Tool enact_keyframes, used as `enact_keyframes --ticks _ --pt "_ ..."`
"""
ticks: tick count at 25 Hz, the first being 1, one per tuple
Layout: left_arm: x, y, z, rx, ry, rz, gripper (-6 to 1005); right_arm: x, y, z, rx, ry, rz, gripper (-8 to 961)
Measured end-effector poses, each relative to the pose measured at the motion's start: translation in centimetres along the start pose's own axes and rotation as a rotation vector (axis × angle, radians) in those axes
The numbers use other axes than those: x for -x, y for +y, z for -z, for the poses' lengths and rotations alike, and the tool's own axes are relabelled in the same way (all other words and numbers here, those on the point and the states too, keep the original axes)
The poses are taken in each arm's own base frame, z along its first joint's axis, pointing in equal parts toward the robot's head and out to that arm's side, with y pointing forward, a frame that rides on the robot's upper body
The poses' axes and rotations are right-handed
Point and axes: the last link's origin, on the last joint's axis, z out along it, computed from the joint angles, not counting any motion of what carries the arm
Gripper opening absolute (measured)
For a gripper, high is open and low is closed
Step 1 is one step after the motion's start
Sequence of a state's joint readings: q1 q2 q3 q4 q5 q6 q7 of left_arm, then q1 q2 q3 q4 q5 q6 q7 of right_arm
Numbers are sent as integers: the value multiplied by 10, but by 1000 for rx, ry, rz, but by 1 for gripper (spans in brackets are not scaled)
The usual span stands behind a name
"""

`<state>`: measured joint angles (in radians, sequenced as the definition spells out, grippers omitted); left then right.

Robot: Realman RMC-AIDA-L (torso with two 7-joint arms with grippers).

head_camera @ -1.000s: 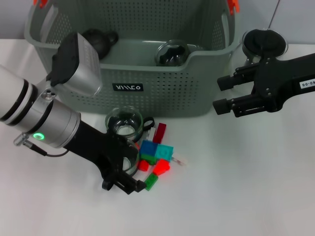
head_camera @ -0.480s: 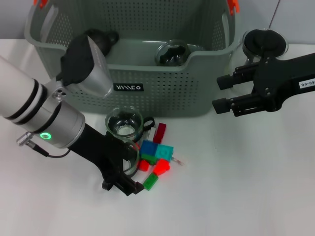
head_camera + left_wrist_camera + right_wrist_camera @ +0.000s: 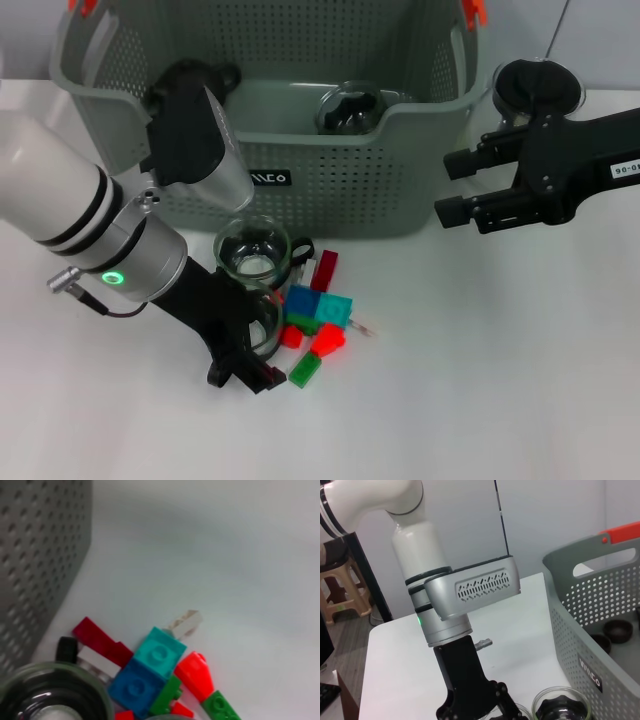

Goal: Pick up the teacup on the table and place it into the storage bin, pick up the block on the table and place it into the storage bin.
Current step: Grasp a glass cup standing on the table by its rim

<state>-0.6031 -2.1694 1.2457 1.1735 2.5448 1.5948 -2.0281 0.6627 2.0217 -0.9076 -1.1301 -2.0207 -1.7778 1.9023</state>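
Glass teacup (image 3: 254, 251) upright on the white worktop (image 3: 480, 380), mouth up, black handle (image 3: 300, 249) sticking out toward the right, just in front of the storage bin (image 3: 330, 190). Right beside it, a clump of plastic studded blocks (image 3: 318, 318): blue and teal squares stuck together, a dark red bar (image 3: 324, 270) running roughly toward the bin, red and green bits at the near edge.

Left pincer (image 3: 262, 345) down low on the worktop, fingers spread around a second clear round glass rim (image 3: 266, 322) touching the blocks — not obviously clamped, looks released. Left wrist view: same blocks close up, teal piece (image 3: 159, 651) with a round stud.

Bin: grey-green, perforated walls, black label, orange clips (image 3: 474, 10), dark rounded stuff inside.

Right pincer (image 3: 452, 190) hovering off to the right of the bin, fingers apart, empty.
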Motion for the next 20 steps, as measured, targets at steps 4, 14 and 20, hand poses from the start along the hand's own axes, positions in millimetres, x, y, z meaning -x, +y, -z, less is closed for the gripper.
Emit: enact_keyframes --ticks 4,14,20 --pt "-2 -1 -2 -17 -18 -1 933 0 0 0 -1 -2 -1 688" --pt "-6 2 -8 -16 -41 4 931 -2 -2 -2 -2 -11 -3 688" --pt "-8 5 -12 -17 -58 3 930 -2 -1 -2 4 -8 7 689"
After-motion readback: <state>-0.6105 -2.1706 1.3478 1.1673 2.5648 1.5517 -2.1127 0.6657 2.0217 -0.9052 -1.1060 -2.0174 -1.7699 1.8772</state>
